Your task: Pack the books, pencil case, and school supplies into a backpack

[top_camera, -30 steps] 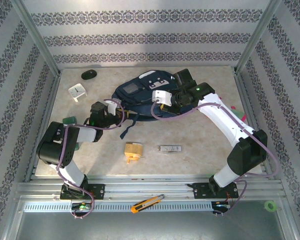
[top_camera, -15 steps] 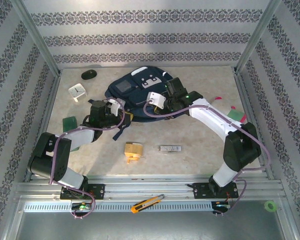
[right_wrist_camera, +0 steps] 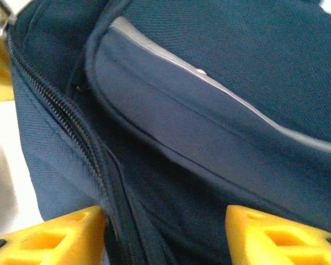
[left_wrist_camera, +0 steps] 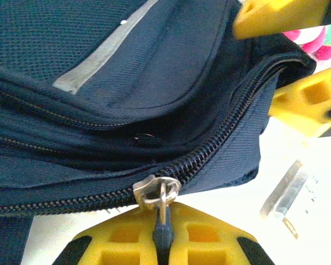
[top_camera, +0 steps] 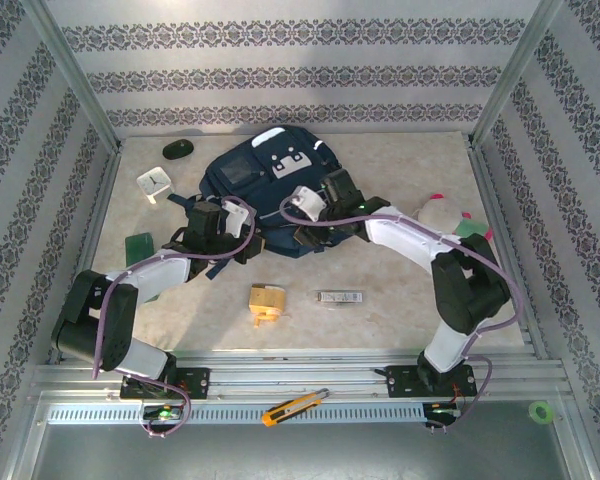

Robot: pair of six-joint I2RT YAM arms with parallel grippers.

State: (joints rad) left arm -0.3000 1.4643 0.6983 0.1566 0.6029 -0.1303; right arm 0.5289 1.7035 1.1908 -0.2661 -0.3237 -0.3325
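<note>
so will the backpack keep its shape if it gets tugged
Probably floppy: the backpack fabric folds and sags along its open zipper, so a tug likely stretches cloth first. Woven surface looks grippy, so pushing may bunch it.

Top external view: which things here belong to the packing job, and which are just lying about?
For the job: backpack, its zipper pull, tan-yellow block, silver bar.
Lying about: black mouse, white clock, plush toy, utility knife, green roll.
</note>
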